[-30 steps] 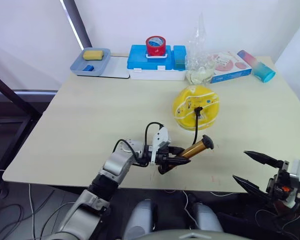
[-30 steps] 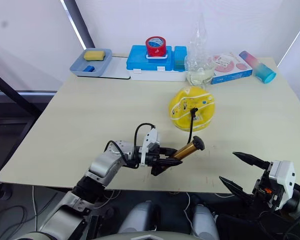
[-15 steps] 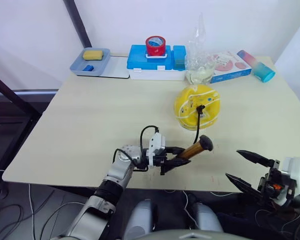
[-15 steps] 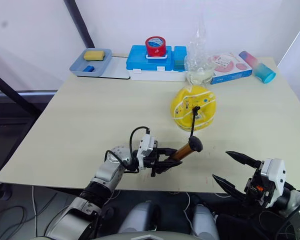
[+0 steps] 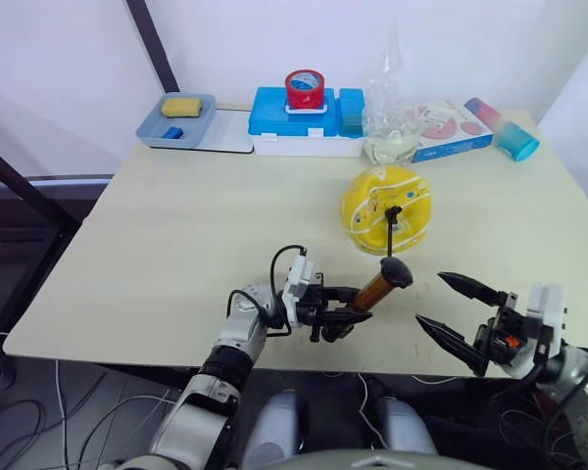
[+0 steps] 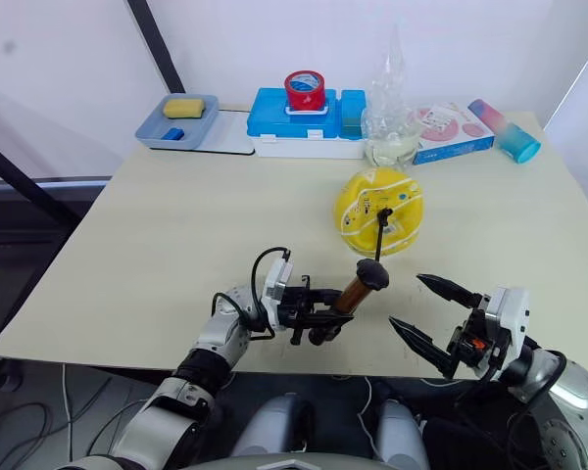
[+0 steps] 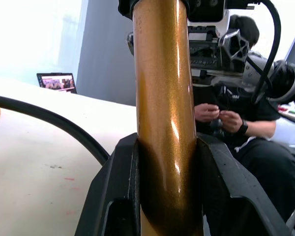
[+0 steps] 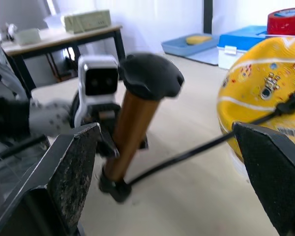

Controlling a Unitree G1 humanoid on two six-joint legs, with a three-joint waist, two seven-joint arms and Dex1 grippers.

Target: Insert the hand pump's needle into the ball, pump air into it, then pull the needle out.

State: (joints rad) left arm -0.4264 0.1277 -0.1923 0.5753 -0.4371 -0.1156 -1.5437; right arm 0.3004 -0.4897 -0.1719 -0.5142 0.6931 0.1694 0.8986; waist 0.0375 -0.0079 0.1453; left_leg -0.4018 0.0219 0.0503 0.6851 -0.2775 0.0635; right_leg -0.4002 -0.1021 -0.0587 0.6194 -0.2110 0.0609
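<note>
The yellow ball (image 5: 387, 209) rests mid-table, right of centre. A thin black hose runs from it to the hand pump (image 5: 376, 290), and the needle's black fitting (image 5: 393, 211) sits on the ball's front face. My left gripper (image 5: 345, 305) is shut on the copper-brown barrel (image 7: 163, 98), which tilts up to the right with its black handle (image 8: 150, 75) on top. Near the table's front right edge my right gripper (image 5: 445, 308) hangs open, level with the handle and a short way to its right, nothing between its fingers (image 8: 71, 167).
Along the back edge stand a grey tray (image 5: 177, 121) with a sponge, a blue box (image 5: 307, 119) with a red tape roll (image 5: 305, 88) on it, a clear bag (image 5: 390, 108), a flat pack (image 5: 449, 127) and a teal bottle (image 5: 505, 129). A seated person (image 7: 231, 123) appears beyond the pump.
My right gripper has risen and moved left toward the pump's handle. The left gripper has raised the barrel to a steeper tilt, bringing the handle up.
</note>
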